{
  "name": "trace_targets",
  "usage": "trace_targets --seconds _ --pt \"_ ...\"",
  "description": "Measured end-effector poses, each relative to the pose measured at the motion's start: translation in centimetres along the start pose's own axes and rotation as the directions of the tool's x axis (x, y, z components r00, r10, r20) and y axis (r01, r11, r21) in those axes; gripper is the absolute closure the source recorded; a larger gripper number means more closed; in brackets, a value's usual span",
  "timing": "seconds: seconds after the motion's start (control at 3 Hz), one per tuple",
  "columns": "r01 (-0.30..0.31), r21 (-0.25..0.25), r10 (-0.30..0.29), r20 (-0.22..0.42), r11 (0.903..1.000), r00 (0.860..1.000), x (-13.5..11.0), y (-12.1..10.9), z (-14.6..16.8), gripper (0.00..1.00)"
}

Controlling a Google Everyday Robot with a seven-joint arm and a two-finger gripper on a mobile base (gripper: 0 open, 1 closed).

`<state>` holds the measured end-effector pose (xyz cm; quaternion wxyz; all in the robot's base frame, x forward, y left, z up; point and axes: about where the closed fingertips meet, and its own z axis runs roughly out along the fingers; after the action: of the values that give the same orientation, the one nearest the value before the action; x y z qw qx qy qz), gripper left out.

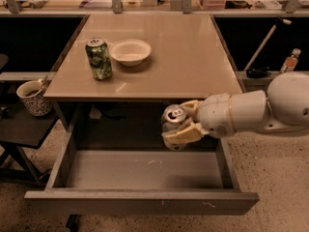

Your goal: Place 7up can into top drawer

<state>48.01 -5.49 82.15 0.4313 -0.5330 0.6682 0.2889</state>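
Two tan fingers [185, 132] of the pincer [179, 123] are closed around the 7up can [172, 116], holding it right of centre, below the front edge of the worktop [169, 57], above the open top drawer [140, 202].

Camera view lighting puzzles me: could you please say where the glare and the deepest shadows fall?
In the camera view, the light is warm and dim; a pale glare patch sits on the tabletop beside the green can; the space under the tabletop is in deep shadow, behind the 7up can clamped in the gripper above the right half of the top drawer.
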Motion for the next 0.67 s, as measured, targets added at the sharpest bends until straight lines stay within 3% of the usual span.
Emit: trace_targets --seconds 0.67 --pt "-0.035 0.119 0.042 -0.055 0.9923 0.998 9.2 -5.4 6.5 1.0"
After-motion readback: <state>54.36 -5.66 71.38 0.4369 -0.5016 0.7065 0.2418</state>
